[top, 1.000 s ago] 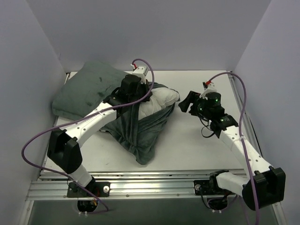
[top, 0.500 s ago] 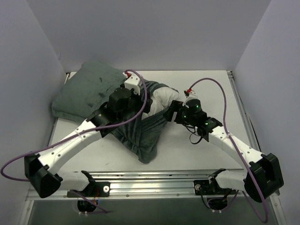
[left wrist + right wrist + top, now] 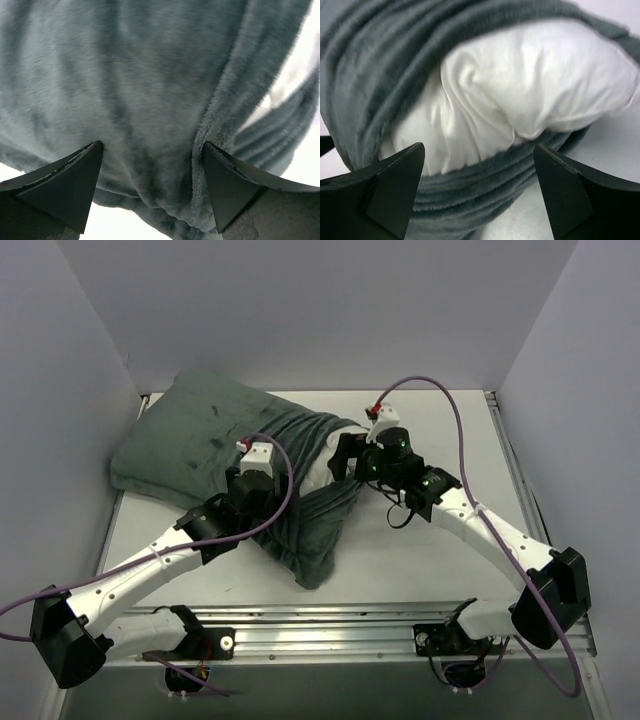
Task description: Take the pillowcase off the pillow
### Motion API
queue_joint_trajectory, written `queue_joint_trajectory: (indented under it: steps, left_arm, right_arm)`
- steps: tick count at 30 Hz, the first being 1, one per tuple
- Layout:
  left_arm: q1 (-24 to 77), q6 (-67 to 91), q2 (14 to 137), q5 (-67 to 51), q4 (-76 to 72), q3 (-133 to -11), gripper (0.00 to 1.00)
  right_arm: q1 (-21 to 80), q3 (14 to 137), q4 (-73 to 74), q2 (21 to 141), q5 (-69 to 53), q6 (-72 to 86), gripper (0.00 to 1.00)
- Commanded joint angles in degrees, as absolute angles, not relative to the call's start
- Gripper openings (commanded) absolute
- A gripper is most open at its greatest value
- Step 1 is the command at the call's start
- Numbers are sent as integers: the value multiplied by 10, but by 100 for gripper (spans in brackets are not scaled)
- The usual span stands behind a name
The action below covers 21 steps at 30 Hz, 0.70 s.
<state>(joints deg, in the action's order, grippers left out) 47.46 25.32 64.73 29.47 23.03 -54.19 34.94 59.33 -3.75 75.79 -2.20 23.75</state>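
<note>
The grey-green pillowcase [image 3: 190,435] lies at the back left, bunched in folds toward the table's middle. The white pillow [image 3: 318,472] pokes out of its open end. My left gripper [image 3: 255,498] hovers over the bunched cloth. In the left wrist view its fingers stand open [image 3: 152,143] with the velvety pillowcase [image 3: 125,75] close beneath and nothing pinched between them. My right gripper [image 3: 340,462] is at the exposed pillow end. In the right wrist view it is open [image 3: 479,147], with the crumpled pillow [image 3: 530,85] and the gathered pillowcase rim [image 3: 385,60] just ahead.
The white table [image 3: 420,550] has pale walls on the left, back and right. An aluminium rail [image 3: 320,640] runs along the near edge by the arm bases. Purple cables loop above both wrists.
My left gripper has opened, let go of the pillowcase and drawn back toward the near left; the lifted cloth has slumped. My right gripper has swung left to the pillow's bare end and opened wider.
</note>
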Motion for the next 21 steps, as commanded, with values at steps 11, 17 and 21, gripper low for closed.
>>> queue_joint_trajectory:
  steps: [11, 17, 21]
  left_arm:
    - [420, 316, 627, 264, 190, -513, 89]
    - [381, 317, 626, 254, 192, -491, 88]
    - [374, 294, 645, 239, 193, -501, 87]
  right_arm:
    - [350, 693, -45, 903, -134, 121, 83]
    - [354, 647, -40, 889, -168, 128, 0]
    - [373, 614, -3, 824, -205, 139, 0]
